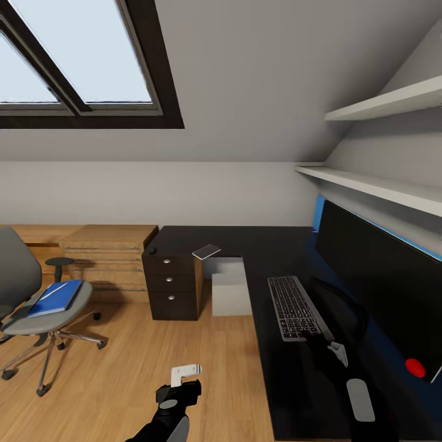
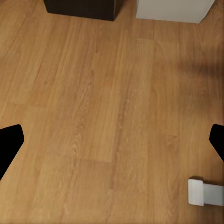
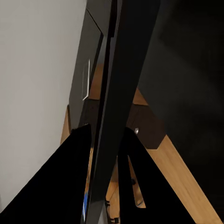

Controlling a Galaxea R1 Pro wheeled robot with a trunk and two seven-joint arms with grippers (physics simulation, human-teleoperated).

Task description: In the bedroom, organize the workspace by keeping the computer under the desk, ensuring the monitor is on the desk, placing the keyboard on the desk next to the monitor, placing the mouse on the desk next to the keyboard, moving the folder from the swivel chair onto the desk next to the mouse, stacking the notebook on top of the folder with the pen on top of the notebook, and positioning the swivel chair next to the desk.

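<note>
Your left tool (image 1: 184,372) hangs spread wide over the wooden floor (image 2: 107,116); your right tool (image 3: 106,158) pinches the keyboard on the glossy black bench (image 1: 270,245).

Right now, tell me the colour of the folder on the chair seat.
Bright blue; the folder shows best in the head view.

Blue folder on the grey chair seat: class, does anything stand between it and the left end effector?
Nothing visible does. The flat blue folder lies on the grey swivel chair, and only bare wooden floor separates it from the left end effector.
</note>
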